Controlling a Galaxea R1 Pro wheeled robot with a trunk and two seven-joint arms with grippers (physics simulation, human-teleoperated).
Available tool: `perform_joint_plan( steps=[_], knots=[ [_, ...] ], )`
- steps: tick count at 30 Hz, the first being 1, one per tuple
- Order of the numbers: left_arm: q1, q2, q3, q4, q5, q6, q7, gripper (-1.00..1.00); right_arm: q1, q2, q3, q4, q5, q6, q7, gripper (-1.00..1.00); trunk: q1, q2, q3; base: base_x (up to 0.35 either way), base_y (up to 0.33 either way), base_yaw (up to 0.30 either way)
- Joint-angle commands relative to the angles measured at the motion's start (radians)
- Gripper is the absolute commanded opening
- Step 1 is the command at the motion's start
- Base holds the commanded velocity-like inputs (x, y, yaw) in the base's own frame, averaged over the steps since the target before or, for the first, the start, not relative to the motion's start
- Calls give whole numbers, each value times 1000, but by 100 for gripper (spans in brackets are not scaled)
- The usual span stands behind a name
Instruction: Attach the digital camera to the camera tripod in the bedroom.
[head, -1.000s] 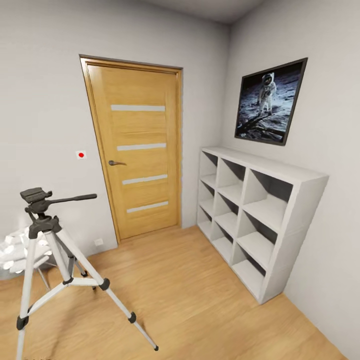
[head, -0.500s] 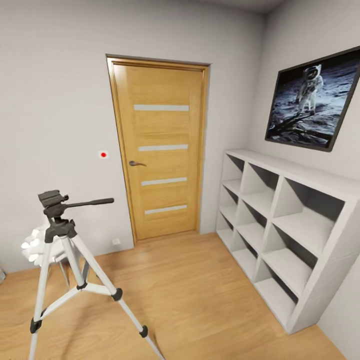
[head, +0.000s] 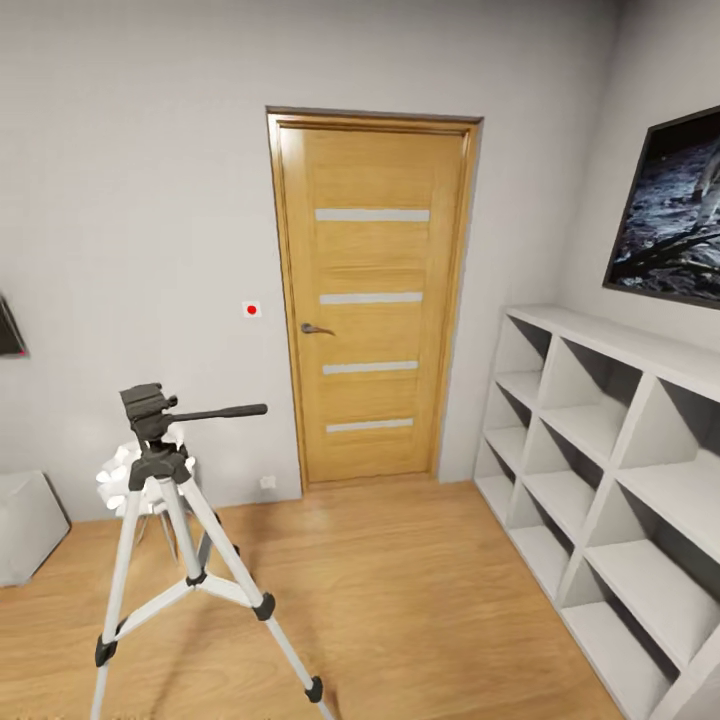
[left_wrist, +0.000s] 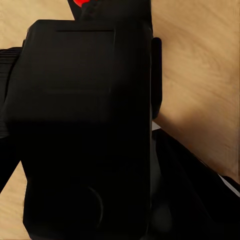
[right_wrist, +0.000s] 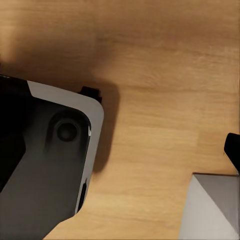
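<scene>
Bedroom: grey walls, wood floor (head: 420, 590), oak door (head: 370, 300) ahead, white cube shelves (head: 610, 470) at right. Camera tripod (head: 175, 540) stands lower left, pan handle pointing toward the door. Left wrist view: digital camera (left_wrist: 85, 130) right up against the lens, red patch at its edge; can't tell either gripper's opening.

silver-legged camera tripod (head: 165, 540) with black head, oak door (head: 370, 300) with pale horizontal stripes, white cube shelves (head: 610, 470), pale grey walls (head: 130, 200), light wood floor (head: 400, 600)
</scene>
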Motion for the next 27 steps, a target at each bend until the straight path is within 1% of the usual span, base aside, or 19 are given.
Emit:
perform_joint_plan(
  steps=[1, 12, 27],
  knots=[
    [0, 0, -9, 0, 5, 0, 4, -100, -1, 0, -1, 2, 4, -1, 2, 100, 1, -1, 0, 82, 0, 269],
    [0, -1, -9, 0, 5, 0, 4, -100, -1, 0, -1, 2, 4, -2, 2, 100, 1, -1, 0, 13, 0, 269],
    [0, -11, -10, 0, 4, 2, 4, -100, -1, 0, -1, 2, 4, -2, 2, 100, 1, -1, 0, 0, 0, 269]
  ],
)
